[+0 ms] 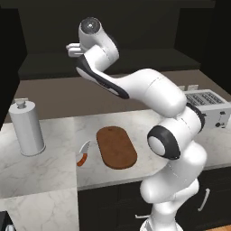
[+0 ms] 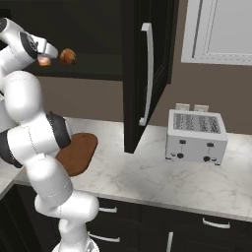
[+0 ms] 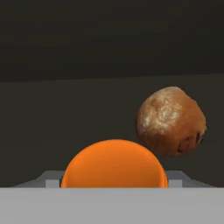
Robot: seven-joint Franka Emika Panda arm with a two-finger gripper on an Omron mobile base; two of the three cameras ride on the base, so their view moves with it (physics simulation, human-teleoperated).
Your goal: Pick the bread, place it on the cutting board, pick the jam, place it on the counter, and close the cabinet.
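My gripper reached into the open black wall cabinet beside the small round golden-brown bread roll

I saw the tiny orange jam jar right at my fingers, though I could not tell whether they clamped it; the roll sat just beyond on the dark shelf. The dark reddish-brown oval cutting board lay bare on the white veined marble counter

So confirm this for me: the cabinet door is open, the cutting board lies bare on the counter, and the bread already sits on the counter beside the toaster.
Wrong on the bread: the right base view shows it up inside the cabinet, next to the jam, not beside the toaster. The rest holds: the door is open and the cutting board lies bare on the counter.
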